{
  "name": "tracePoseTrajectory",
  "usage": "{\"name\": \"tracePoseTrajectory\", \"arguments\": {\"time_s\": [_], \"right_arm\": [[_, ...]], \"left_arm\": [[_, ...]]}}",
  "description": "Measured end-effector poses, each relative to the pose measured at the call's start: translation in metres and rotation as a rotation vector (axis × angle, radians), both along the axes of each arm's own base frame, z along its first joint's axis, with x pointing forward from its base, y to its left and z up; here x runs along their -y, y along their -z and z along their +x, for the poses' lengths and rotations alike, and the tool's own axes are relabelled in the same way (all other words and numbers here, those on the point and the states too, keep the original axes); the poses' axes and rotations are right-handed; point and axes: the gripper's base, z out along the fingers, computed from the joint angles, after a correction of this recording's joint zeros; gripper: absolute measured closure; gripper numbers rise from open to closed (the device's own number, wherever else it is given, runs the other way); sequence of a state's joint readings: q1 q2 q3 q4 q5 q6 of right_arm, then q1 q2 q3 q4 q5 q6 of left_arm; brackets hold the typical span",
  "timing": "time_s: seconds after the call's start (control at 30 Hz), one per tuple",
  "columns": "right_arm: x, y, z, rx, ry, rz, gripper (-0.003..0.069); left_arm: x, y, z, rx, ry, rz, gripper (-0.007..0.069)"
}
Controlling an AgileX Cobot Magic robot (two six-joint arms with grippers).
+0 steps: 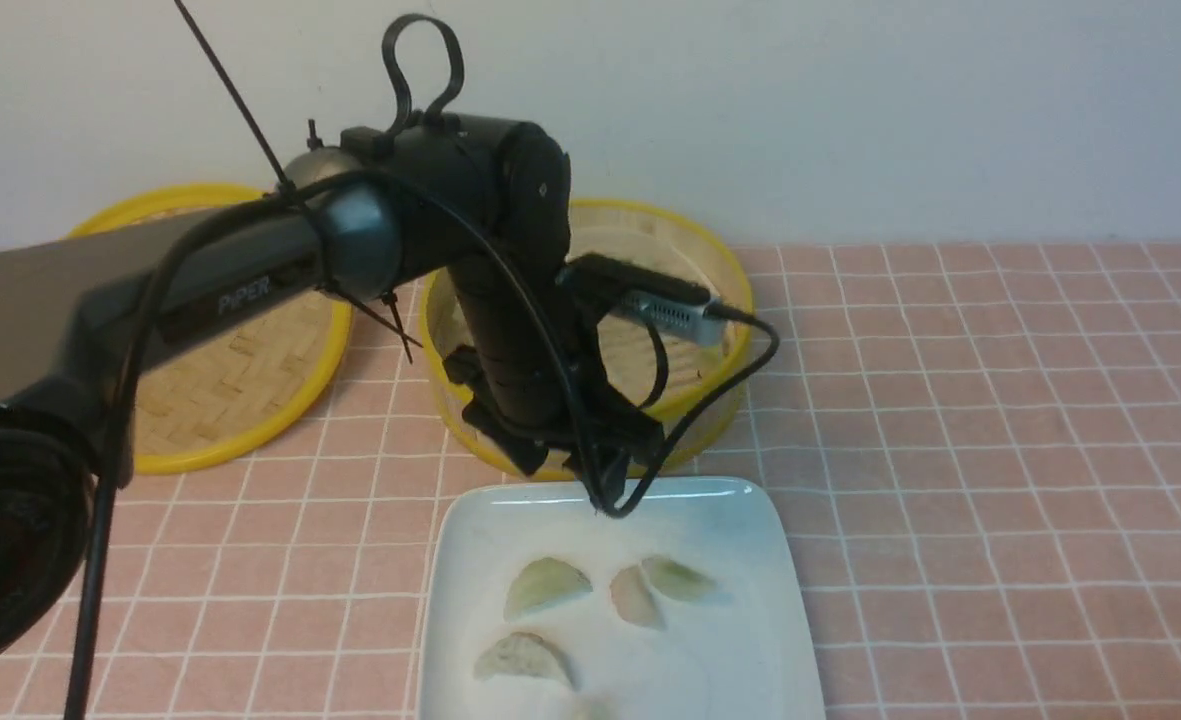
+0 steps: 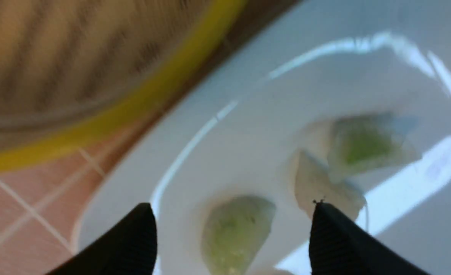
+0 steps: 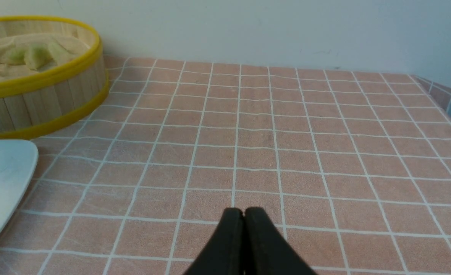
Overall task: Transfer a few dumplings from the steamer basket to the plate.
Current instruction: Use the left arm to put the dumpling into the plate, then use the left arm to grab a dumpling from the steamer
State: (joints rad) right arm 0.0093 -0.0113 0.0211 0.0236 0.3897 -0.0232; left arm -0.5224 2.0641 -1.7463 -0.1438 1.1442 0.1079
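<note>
Several dumplings lie on the white plate (image 1: 750, 640): a pale green one (image 1: 547, 583), a pinkish one (image 1: 637, 596), another green one (image 1: 680, 577) and a greyish one (image 1: 523, 657). My left gripper (image 2: 233, 206) hovers open over the plate's far part. A green dumpling (image 2: 236, 233) lies on the plate (image 2: 248, 126) below the gap and touches neither finger. A whitish dumpling (image 2: 317, 183) and a green one (image 2: 362, 145) lie beyond. The steamer basket (image 3: 38, 95) holds more dumplings (image 3: 26, 55). My right gripper (image 3: 243, 210) is shut and empty over the cloth.
The left arm (image 1: 510, 330) hides much of the steamer basket (image 1: 725, 275) in the front view. A flat woven lid with a yellow rim (image 1: 240, 380) lies to the basket's left. A pink checked cloth (image 1: 1000, 450) covers the table, and a pale wall stands behind.
</note>
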Motion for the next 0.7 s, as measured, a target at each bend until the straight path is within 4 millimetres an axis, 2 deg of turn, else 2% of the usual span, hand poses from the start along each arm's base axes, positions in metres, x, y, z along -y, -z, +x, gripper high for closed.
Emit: {"name": "tracePoseTrajectory", "arguments": {"time_s": [0.1, 0.2, 0.3, 0.4, 0.5, 0.57, 0.7], "right_arm": [[0.0, 0.0, 0.0, 0.0, 0.0, 0.0, 0.0673], [0.0, 0.0, 0.0, 0.0, 0.0, 0.0, 0.0673], [0.0, 0.0, 0.0, 0.0, 0.0, 0.0, 0.0673], [0.0, 0.0, 0.0, 0.0, 0.0, 0.0, 0.0673], [0.0, 0.0, 0.0, 0.0, 0.0, 0.0, 0.0673], [0.0, 0.0, 0.0, 0.0, 0.0, 0.0, 0.0673], [0.0, 0.0, 0.0, 0.0, 0.0, 0.0, 0.0673]], "left_arm": [[0.0, -0.026, 0.015, 0.145, -0.026, 0.003, 0.0191], [-0.005, -0.054, 0.037, 0.331, -0.118, -0.031, 0.028], [-0.013, -0.063, 0.056, 0.449, -0.164, -0.056, 0.0357], [-0.02, -0.052, 0.073, 0.497, -0.18, -0.058, 0.0368], [-0.022, -0.021, 0.087, 0.467, -0.183, -0.029, 0.0324], [-0.02, 0.005, 0.093, 0.431, -0.168, -0.002, 0.027], [-0.015, 0.045, 0.103, 0.416, -0.136, 0.027, 0.0176]]}}
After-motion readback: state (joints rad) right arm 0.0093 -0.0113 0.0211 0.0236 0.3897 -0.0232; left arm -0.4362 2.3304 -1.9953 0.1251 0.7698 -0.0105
